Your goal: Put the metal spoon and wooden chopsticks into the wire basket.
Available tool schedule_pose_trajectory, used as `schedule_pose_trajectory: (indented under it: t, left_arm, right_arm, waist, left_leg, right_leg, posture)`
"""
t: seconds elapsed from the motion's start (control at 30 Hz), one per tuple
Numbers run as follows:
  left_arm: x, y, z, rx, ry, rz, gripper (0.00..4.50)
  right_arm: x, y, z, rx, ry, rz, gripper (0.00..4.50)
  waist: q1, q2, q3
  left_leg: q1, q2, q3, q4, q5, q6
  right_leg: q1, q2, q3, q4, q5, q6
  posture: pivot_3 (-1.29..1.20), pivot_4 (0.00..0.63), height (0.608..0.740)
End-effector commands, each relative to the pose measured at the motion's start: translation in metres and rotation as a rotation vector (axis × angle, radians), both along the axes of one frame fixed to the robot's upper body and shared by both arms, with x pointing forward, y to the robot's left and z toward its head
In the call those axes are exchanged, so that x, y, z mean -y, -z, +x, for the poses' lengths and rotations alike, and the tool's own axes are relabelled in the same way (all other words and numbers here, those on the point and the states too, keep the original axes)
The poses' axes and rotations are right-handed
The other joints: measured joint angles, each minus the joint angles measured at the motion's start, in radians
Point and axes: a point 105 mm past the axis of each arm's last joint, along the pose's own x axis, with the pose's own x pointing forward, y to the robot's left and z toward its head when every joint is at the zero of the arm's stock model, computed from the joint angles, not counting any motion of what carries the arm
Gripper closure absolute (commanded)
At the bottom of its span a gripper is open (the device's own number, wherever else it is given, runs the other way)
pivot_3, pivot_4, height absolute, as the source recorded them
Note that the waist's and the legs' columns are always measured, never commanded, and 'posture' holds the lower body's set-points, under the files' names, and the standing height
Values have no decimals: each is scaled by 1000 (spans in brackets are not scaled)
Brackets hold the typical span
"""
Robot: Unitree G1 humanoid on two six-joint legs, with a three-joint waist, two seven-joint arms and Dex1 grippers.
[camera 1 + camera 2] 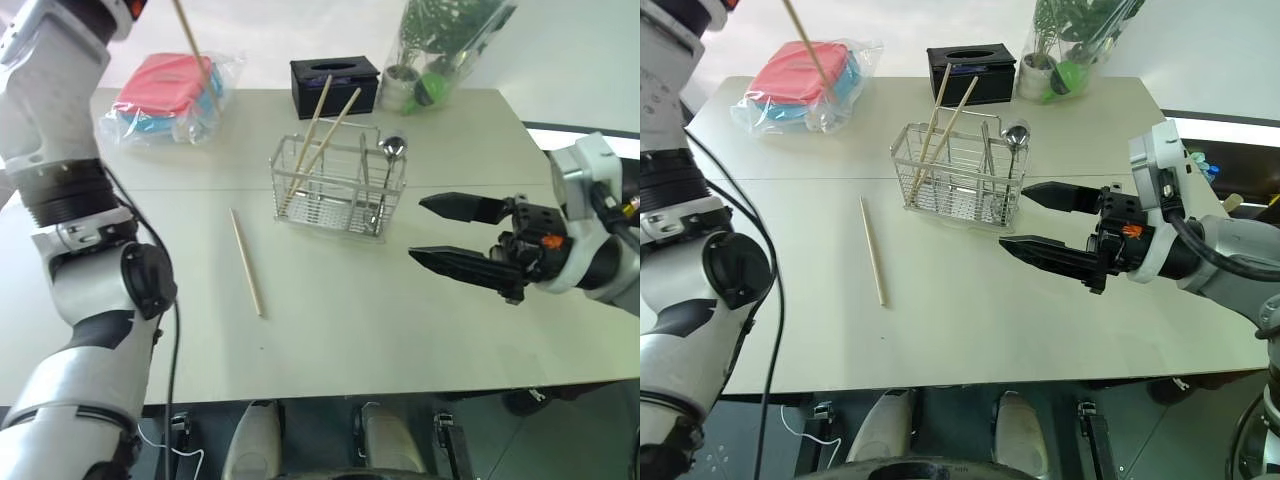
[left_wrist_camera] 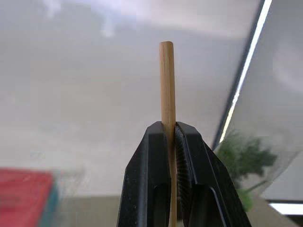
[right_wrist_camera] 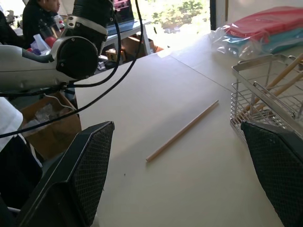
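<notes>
- Left eye view: the right end effector (image 1: 432, 232) hangs released, its two black fingers spread wide, level over the desk (image 1: 400, 320) just beside the wire basket (image 1: 340, 186). The metal spoon (image 1: 392, 148) already stands in the basket's right end, and two wooden chopsticks (image 1: 322, 128) lean in its left part. A third chopstick (image 1: 246, 262) lies flat on the desk, left of the basket.
- Right eye view: a fourth chopstick (image 1: 808, 48) is raised high above the pink bag (image 1: 805, 80), well apart from the basket.
- Left wrist view: the left end effector (image 2: 175, 137) is clenched on that chopstick, the stick running up between the pads.
- Right wrist view: the loose chopstick lies between the open fingers (image 3: 85, 165), near the basket.
- Risk: the pinch is thin, so the stick may pivot or slip, then strike the wire rim and miss.
</notes>
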Motion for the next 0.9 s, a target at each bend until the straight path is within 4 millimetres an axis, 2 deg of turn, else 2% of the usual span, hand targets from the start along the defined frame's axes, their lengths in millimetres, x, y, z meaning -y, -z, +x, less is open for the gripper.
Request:
schedule_pose_trajectory:
  t: [0.03, 0.1, 0.23, 0.37, 0.5, 0.67, 0.8, 0.83, 0.87, 0.9]
  left_arm:
    - [32, -7, 1, 78, 63, 61, 4488]
    - [51, 3, 7, 77, 92, 109, 4488]
    - [72, 25, 18, 66, 129, 165, 4488]
    - [87, 42, 25, 50, 163, 184, 4488]
    - [104, 73, 31, 0, 193, 254, 4488]
    - [110, 103, 31, -55, 210, 310, 4488]
    - [110, 119, 30, -96, 207, 305, 4488]
    - [110, 121, 29, -104, 210, 298, 3721]
    - [110, 122, 29, -109, 213, 290, 3456]
    - [110, 121, 27, -112, 214, 284, 3001]
  right_arm:
    - [-2, -7, -3, 49, 8, 17, 26]
    - [-3, -7, -3, 54, 16, 26, 26]
    - [-3, -11, -5, 64, 33, 58, 26]
    - [-4, -11, -7, 67, 52, 71, 26]
    - [-3, -12, -6, 76, 80, 78, 26]
    - [-2, -14, -5, 84, 95, 89, 26]
    - [-3, -15, -2, 88, 98, 96, 26]
    - [-3, -16, -1, 89, 100, 100, 26]
    - [-3, -17, 0, 89, 101, 102, 26]
    - [-3, -18, 2, 90, 101, 106, 26]
  waist:
    - [0, 0, 0]
    - [0, 0, 0]
    - [-1, -1, 0]
    - [0, 0, 0]
    - [0, 0, 0]
    - [-1, 0, 1]
    - [0, 0, 1]
    - [0, 0, 1]
    - [1, 0, 1]
    - [2, 0, 1]
  left_leg:
    - [0, 0, 0, 0, 0, 0]
    - [0, 0, 0, 2, 0, 0]
    - [-3, 0, 0, 3, 0, 1]
    - [-3, 0, 0, 1, -1, 3]
    - [-3, 0, 0, 2, -1, 3]
    - [-3, 0, -1, 3, -1, 3]
    - [-3, 0, -1, 3, -1, 3]
    - [-3, 0, -1, 3, -1, 3]
    - [-3, 0, -1, 3, -1, 3]
    - [-3, 0, -1, 3, -1, 3]
  right_leg:
    - [0, 0, 0, 1, -1, -2]
    - [0, 0, 0, 1, -1, -2]
    - [-1, 0, 0, -1, 1, 1]
    - [-2, 0, 0, 1, 1, 2]
    - [-1, 1, 0, 1, 1, 2]
    - [-1, 1, 0, 1, 1, 1]
    - [-1, 1, 0, 1, 1, 1]
    - [-1, 1, 0, 1, 1, 1]
    - [-1, 1, 0, 1, 1, 1]
    - [-1, 1, 0, 1, 1, 1]
  posture:
    - [0, 150, 710]
    - [0, 150, 710]
    - [0, 150, 710]
    - [0, 150, 710]
    - [0, 150, 710]
    - [0, 150, 710]
    - [0, 150, 710]
    - [0, 150, 710]
    - [0, 150, 710]
    - [0, 150, 710]
